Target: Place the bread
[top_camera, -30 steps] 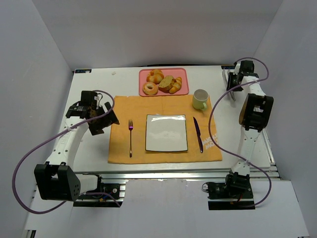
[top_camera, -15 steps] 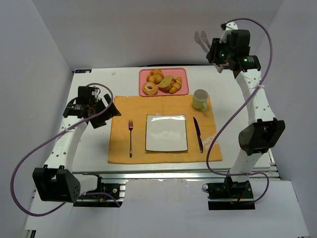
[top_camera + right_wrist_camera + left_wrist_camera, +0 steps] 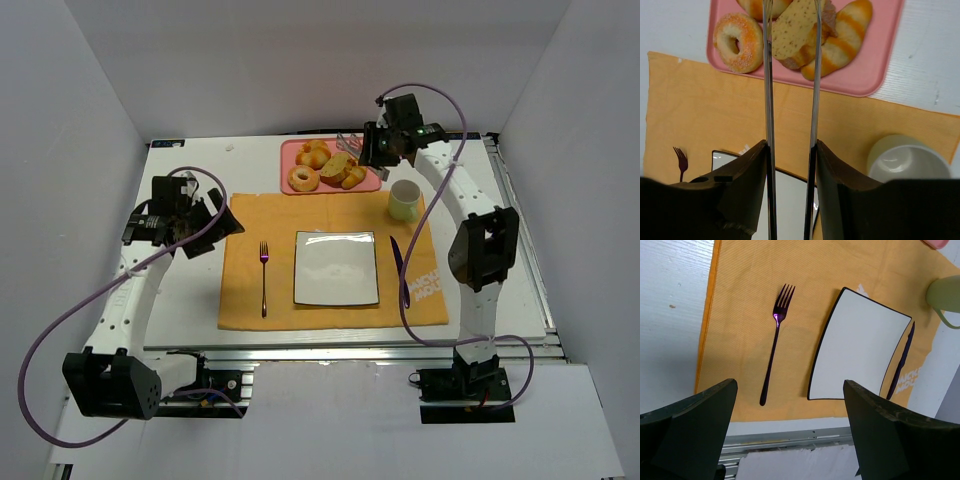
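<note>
Barely begun: oval tan bread slice (image 3: 794, 29) lying on pink tray (image 3: 872, 65), unlifted; right end effector (image 3: 791, 6) narrowly parted, straddling it; grasp, carry, placing remaining.

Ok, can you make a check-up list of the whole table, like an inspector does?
Surface: white table, orange mat lying flat.
Job's things: bread lying on the pink tray.
Clutter: bare square plate; donut and croissant on the tray; fork and knife beside the plate; green mug.
Hands: right hand part closed, holding metal tongs over the bread; left hand open, holding nothing.
Cables: a purple cable on each arm; the right one crosses the mat's right side.
Surroundings: plain walls; nothing else seen.
</note>
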